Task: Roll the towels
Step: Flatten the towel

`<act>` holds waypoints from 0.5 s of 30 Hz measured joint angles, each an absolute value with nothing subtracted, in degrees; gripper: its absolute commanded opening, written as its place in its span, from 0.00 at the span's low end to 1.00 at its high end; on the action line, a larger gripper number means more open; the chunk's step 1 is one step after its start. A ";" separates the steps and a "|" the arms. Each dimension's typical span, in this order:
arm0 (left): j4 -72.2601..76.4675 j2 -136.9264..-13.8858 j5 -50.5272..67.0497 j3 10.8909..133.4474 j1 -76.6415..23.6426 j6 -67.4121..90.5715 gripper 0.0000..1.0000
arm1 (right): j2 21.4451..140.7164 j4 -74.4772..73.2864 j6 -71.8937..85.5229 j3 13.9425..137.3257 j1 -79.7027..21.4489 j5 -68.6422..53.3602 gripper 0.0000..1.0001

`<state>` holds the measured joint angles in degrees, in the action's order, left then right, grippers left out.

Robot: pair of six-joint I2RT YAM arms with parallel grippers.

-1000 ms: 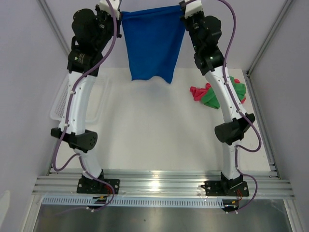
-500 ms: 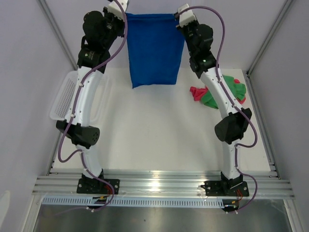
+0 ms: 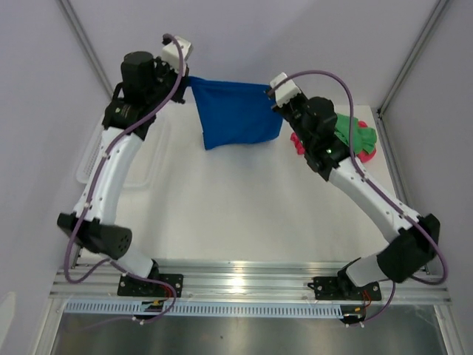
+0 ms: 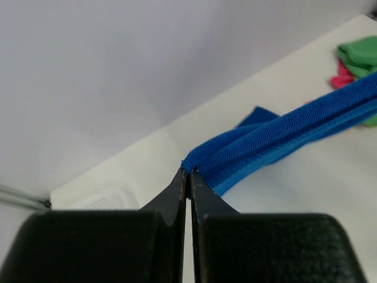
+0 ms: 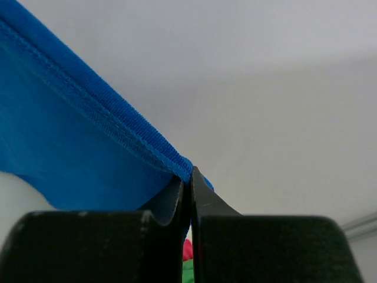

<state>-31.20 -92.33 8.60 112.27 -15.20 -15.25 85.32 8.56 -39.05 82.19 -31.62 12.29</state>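
Observation:
The royal blue towel (image 3: 238, 115) hangs stretched between my two grippers over the far part of the table, its lower edge near the table top. My left gripper (image 3: 189, 80) is shut on its left top corner; the hem (image 4: 277, 135) runs away from the jaws in the left wrist view. My right gripper (image 3: 274, 95) is shut on its right top corner, seen in the right wrist view (image 5: 88, 135). The green towel (image 3: 356, 133) and the pink-red towel (image 3: 300, 142) lie crumpled together at the far right, partly hidden behind my right arm.
A white mesh basket (image 3: 94, 151) sits at the far left, under my left arm. Grey walls close in on both sides and the back. The aluminium rail (image 3: 244, 281) with the arm bases runs along the near edge.
Both grippers have come down and toward the near side with the blue towel, which now hangs lower. The right arm has stretched out flatter.

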 measured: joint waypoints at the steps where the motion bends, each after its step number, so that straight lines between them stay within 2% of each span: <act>1: -31.68 -89.36 9.37 109.38 -15.22 -14.83 0.01 | 82.37 7.94 -38.30 79.75 -32.51 11.77 0.00; 8: -35.42 -71.99 11.62 89.49 -15.05 -14.02 0.01 | 69.01 -0.14 -32.21 66.67 -39.68 9.45 0.00; 15: -43.09 -65.45 17.17 75.11 -14.92 -15.79 0.01 | 63.00 -12.86 -22.20 56.01 -42.68 6.26 0.00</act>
<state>-43.09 -65.45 17.17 75.11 -14.92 -15.79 63.00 -12.86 -22.20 56.01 -42.68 6.26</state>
